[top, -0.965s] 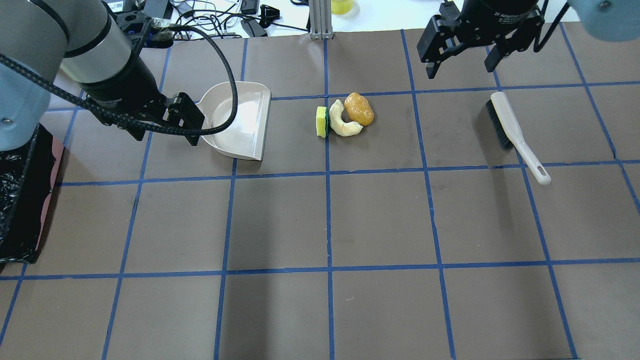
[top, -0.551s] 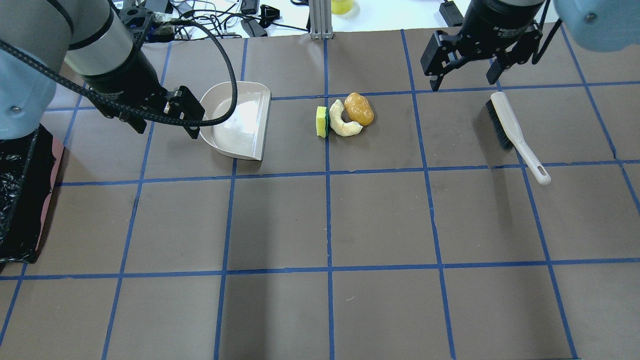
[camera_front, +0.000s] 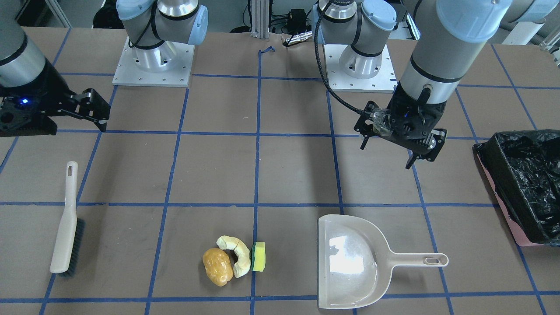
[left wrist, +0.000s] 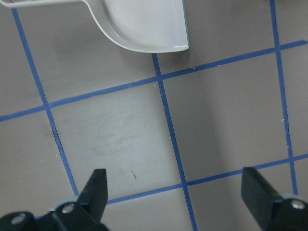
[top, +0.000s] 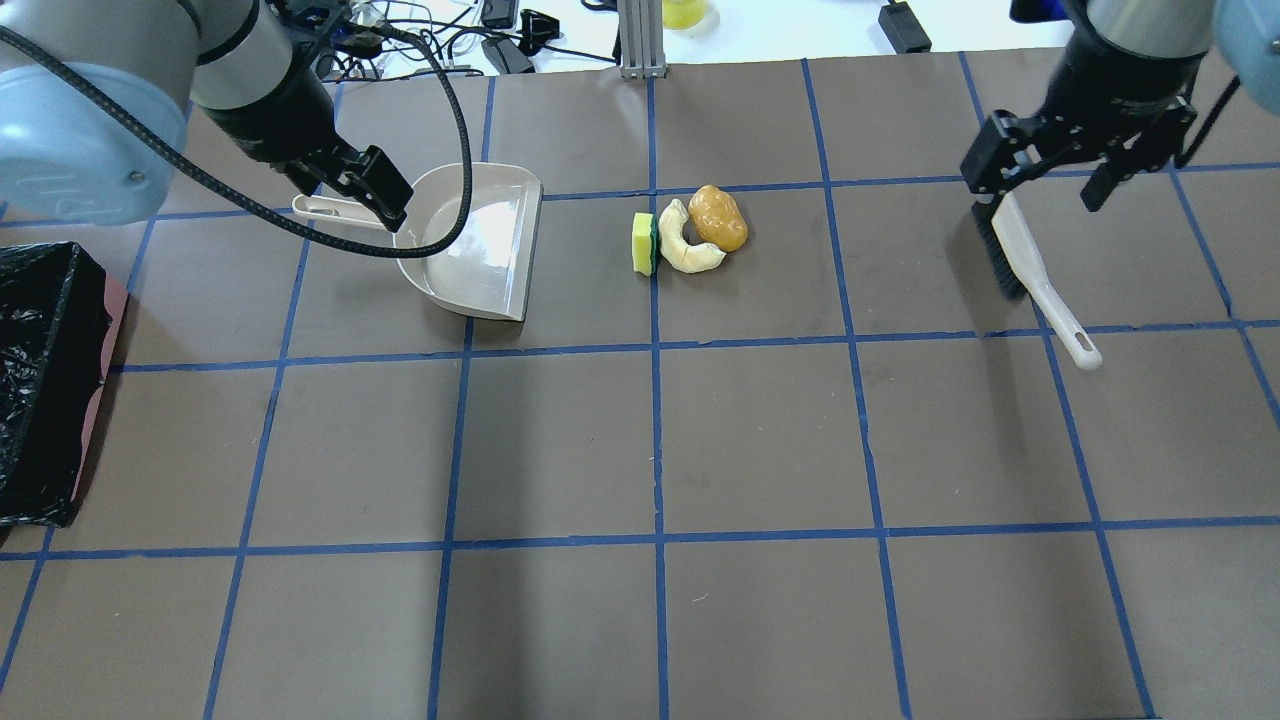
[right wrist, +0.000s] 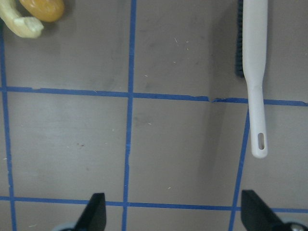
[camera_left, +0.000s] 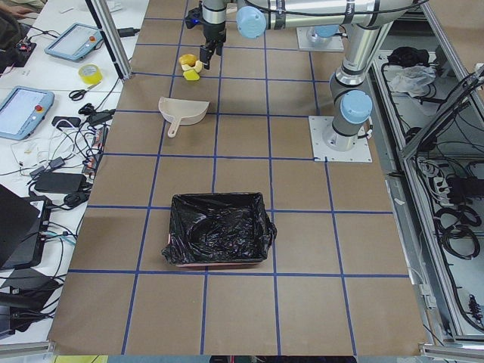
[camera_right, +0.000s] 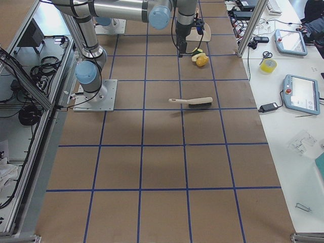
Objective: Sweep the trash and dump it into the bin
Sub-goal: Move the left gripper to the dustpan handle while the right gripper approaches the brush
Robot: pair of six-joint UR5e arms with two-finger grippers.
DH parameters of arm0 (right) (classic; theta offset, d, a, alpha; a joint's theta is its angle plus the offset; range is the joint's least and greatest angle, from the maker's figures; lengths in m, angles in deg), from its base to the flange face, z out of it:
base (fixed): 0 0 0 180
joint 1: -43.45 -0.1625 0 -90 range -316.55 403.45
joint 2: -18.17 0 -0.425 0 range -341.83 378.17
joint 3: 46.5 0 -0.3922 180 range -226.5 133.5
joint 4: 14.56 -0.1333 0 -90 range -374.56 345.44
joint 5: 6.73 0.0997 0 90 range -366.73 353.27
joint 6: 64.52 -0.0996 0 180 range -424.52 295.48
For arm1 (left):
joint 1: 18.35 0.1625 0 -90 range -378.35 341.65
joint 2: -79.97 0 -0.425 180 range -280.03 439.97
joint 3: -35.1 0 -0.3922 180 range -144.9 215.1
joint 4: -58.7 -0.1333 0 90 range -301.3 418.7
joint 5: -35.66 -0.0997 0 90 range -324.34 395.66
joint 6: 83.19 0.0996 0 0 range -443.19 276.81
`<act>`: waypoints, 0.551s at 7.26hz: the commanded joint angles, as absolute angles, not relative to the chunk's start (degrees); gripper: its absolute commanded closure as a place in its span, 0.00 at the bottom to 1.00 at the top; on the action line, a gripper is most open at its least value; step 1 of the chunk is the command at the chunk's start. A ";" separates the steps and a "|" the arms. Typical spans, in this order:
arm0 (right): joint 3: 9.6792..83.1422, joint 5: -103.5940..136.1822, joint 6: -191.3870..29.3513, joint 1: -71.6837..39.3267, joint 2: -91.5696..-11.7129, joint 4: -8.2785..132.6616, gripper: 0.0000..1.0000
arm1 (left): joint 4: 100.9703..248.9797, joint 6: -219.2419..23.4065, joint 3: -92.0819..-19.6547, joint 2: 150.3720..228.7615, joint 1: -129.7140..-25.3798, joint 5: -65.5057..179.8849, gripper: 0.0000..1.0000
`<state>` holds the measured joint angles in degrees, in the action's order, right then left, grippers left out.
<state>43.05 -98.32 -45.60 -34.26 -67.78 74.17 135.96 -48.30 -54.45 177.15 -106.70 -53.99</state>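
Brown paper gridded with blue tape (top: 655, 440) covers the tabletop (top: 760, 440); cables (top: 430, 40) clutter its far edge. The sponge (top: 643, 243), crescent piece (top: 685, 245) and potato-like lump (top: 718, 217) cluster near the dustpan (top: 480, 245), on the robot's right of it. The bin (top: 40, 390) lies well apart on its other side. The left end effector (left wrist: 174, 178) hangs spread near the dustpan. The right end effector (right wrist: 173, 196) hangs spread too.

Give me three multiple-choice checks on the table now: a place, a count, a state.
1. Where does the sponge lie?
A. Between the dustpan and the crescent piece.
B. Inside the dustpan.
C. Beyond the crescent piece.

2. How many trash pieces lie out?
A. Two.
B. Three.
C. Five.

3. The left tool is:
A. open, empty.
B. shut on the dustpan's handle.
C. shut on the sponge.

Answers:
1 A, overhead they lie in that row.
2 B, sponge, crescent piece, golden lump.
3 A, its wrist view shows it spread wide, nothing between.
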 commanded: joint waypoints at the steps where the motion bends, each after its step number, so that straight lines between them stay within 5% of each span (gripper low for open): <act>1: 47.79 -98.75 -31.72 -27.15 -67.27 80.92 0.00 | 135.68 -31.11 -49.57 183.22 -103.37 -54.43 0.01; 4: 56.04 -100.76 -28.41 -26.16 -64.28 92.79 0.00 | 135.34 -6.36 -42.62 192.79 -99.39 -52.93 0.02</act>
<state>52.14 -99.45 -30.15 -26.67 -65.60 86.42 135.64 -16.17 -45.77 188.84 -100.48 -52.98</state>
